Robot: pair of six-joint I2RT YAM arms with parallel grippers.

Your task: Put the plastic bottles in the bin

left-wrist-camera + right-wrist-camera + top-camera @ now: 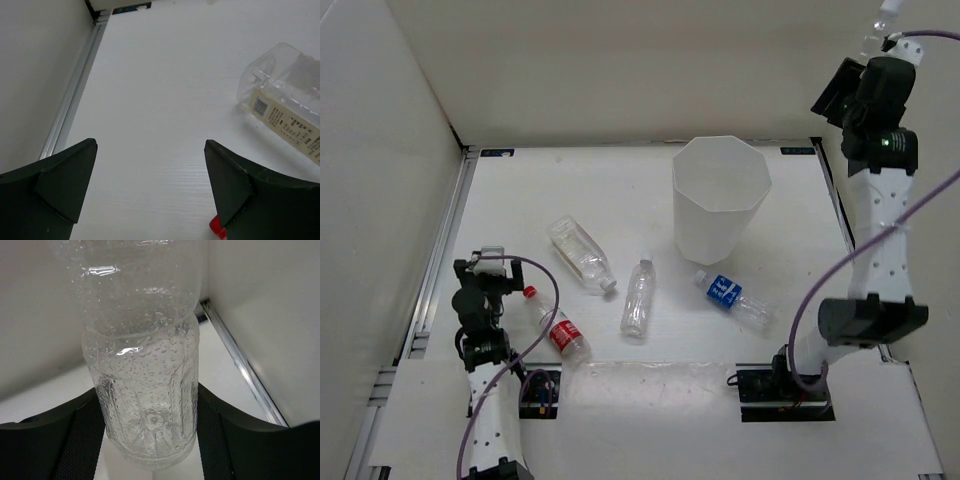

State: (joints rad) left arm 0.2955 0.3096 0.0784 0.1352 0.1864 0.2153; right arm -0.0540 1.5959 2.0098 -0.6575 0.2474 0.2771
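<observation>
**Top external view: right gripper holds one clear bottle high; four lie on the table**

The right gripper hangs high near the table's far right corner, well above the rim of the bin. In the right wrist view its fingers pinch the clear bottle near its base. That height would probably let the bottle pass over the rim rather than strike the wall.

The bin stands upright toward the far right edge, mouth open.

Four bottles lie on their sides nearer the front edge:
- a squarish bottle
- a slim bottle
- the blue-labelled bottle, near the bin's base
- the red-capped bottle, just beside the left gripper

The left gripper's jaws stand spread over bare table by the left edge. Open room lies across the far left of the table.
</observation>
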